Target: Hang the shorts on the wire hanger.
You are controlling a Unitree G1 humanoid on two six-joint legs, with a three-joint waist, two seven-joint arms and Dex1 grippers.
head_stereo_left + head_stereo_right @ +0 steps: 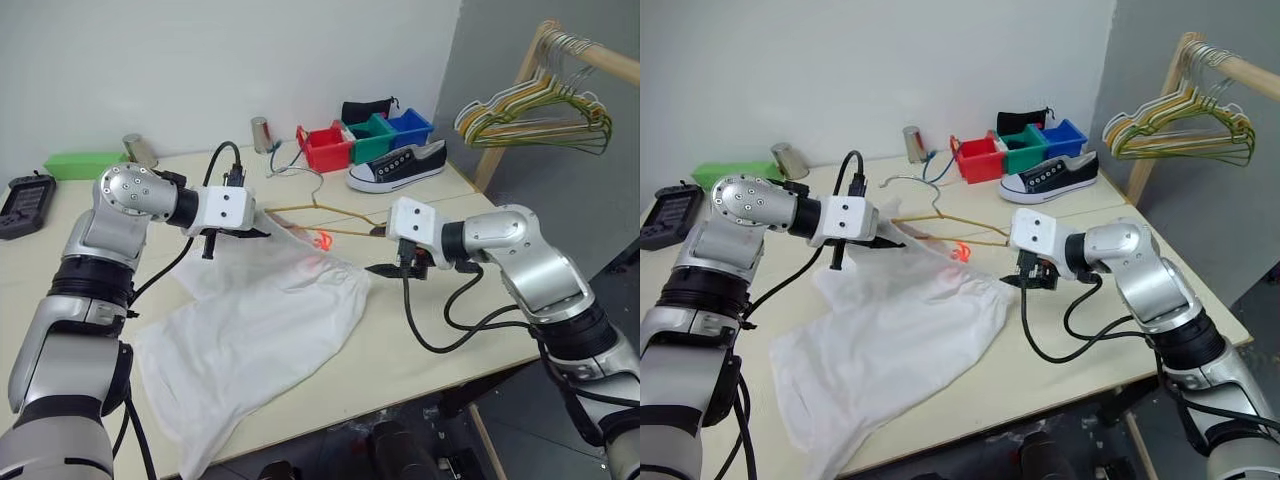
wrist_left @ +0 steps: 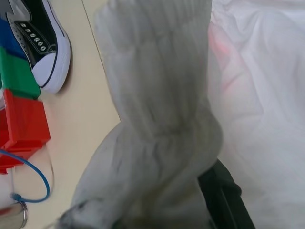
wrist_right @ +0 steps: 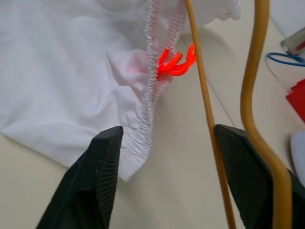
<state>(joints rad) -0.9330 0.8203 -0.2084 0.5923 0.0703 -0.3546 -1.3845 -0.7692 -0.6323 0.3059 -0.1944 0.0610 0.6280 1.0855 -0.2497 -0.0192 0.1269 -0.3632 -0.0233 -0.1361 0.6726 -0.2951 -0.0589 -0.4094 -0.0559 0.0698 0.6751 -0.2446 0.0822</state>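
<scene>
Since the shorts (image 1: 262,320) are thin and floppy, spread on the worktop (image 1: 420,350) with my left gripper (image 1: 258,234) pinching the waistband's 10 o'clock corner, I'd grab the thick stretchy edge with my wide-open right gripper (image 1: 384,252) beside the stiff wire hanger (image 1: 330,222).

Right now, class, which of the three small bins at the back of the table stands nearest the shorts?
The red bin. It is the end one of the row, on the side toward the shorts; the green bin and blue bin stand farther along.
</scene>
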